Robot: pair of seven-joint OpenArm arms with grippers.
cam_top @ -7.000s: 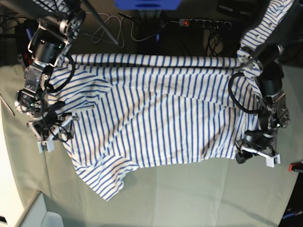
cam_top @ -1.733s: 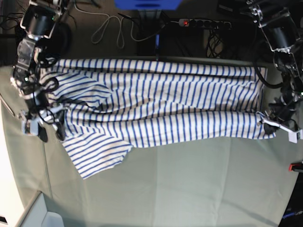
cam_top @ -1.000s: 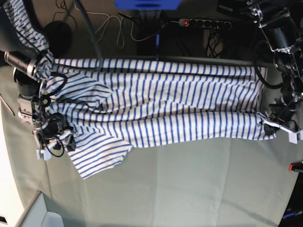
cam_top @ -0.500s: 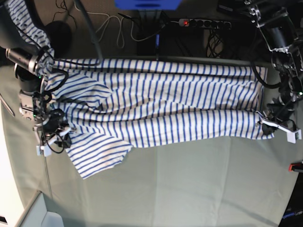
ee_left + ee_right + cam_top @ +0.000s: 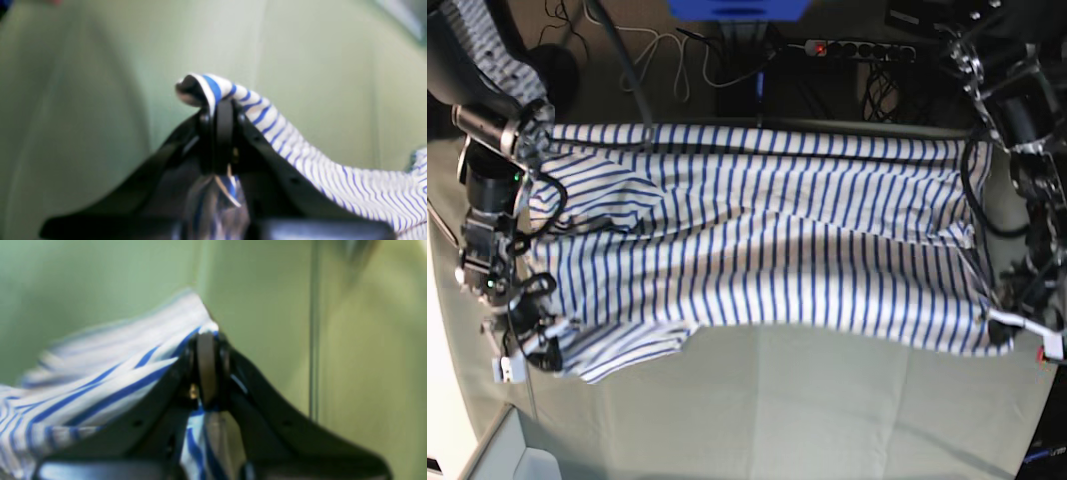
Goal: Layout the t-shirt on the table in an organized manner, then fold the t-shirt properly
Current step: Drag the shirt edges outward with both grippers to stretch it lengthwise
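Pale grey-green table (image 5: pixel 827 410) fills the lower part of the base view; dark floor with cables and a power strip (image 5: pixel 857 47) beyond its far edge.

Left wrist view: black fingers (image 5: pixel 230 116) of the left gripper (image 5: pixel 218 113) pressed together on a rolled corner of the shirt (image 5: pixel 350 180); striped cloth trails off to the right and down, with a bit of it also between the jaw bases. Cloth background is blurred. Right wrist view: right gripper (image 5: pixel 206 350) likewise clamped on a shirt edge (image 5: pixel 110 373), fabric running off to the left; picture soft with blur.

Base view gives what the wrist views cannot: whole shirt (image 5: pixel 757 260) spread wide across the far half of the table, stripes running near-vertical in this view, near edge sagging between the two grips. Left gripper (image 5: pixel 1017 330) sits at the shirt's near corner on the view's right, right gripper (image 5: pixel 522 350) at the near corner on the view's left, where a flap of cloth is bunched. The jaws themselves are too small here to read; only the wrist views show the grip.

Count: one shirt, two arms, two grippers, both holding cloth. One red clamp (image 5: pixel 1043 353) visible just beside the left gripper.
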